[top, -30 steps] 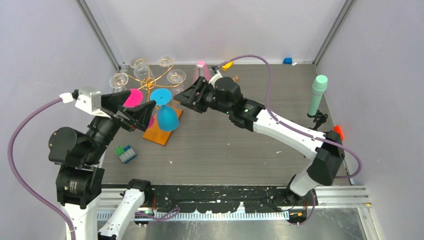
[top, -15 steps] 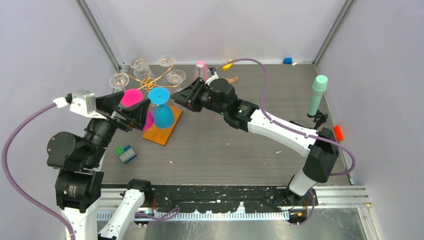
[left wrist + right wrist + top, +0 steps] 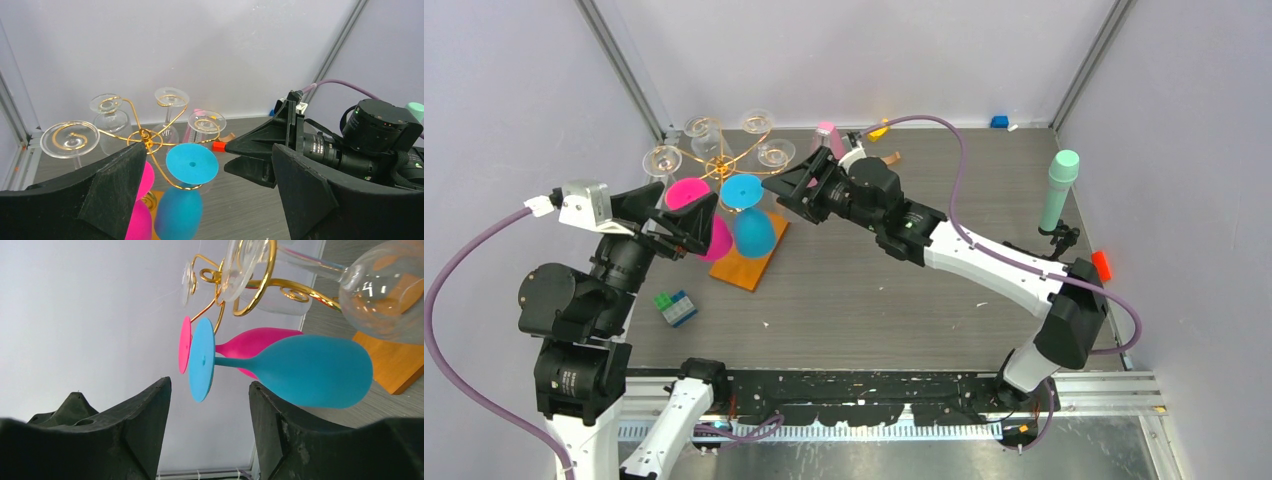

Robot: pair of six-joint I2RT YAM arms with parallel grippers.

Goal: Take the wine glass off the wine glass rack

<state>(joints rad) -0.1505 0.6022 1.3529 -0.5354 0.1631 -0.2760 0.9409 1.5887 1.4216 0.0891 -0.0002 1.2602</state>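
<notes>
The gold wire wine glass rack point(image 3: 722, 165) stands on its orange base point(image 3: 746, 264) at the back left. A blue wine glass point(image 3: 751, 230) hangs upside down from it, foot up, beside a pink one point(image 3: 717, 240). Clear glasses point(image 3: 776, 152) hang from the other arms. My right gripper point(image 3: 776, 190) is open just right of the blue foot. In the right wrist view the blue glass point(image 3: 310, 370) lies ahead of the right gripper point(image 3: 210, 385), untouched. My left gripper point(image 3: 698, 226) is open by the pink glass; its view shows the blue glass point(image 3: 192, 163) ahead between the spread fingers point(image 3: 120, 185).
A pink metronome point(image 3: 827, 138) stands behind the right gripper. Lego blocks point(image 3: 674, 307) lie near the left arm. A green cylinder point(image 3: 1058, 190) and a red piece point(image 3: 1102, 263) sit at the right edge. Small blue point(image 3: 999, 122) and yellow point(image 3: 879, 130) pieces lie at the back.
The right gripper has shifted left toward the blue glass's foot and its jaws have widened. The blue glass has swung slightly. The left gripper has drawn back a little to the left.
</notes>
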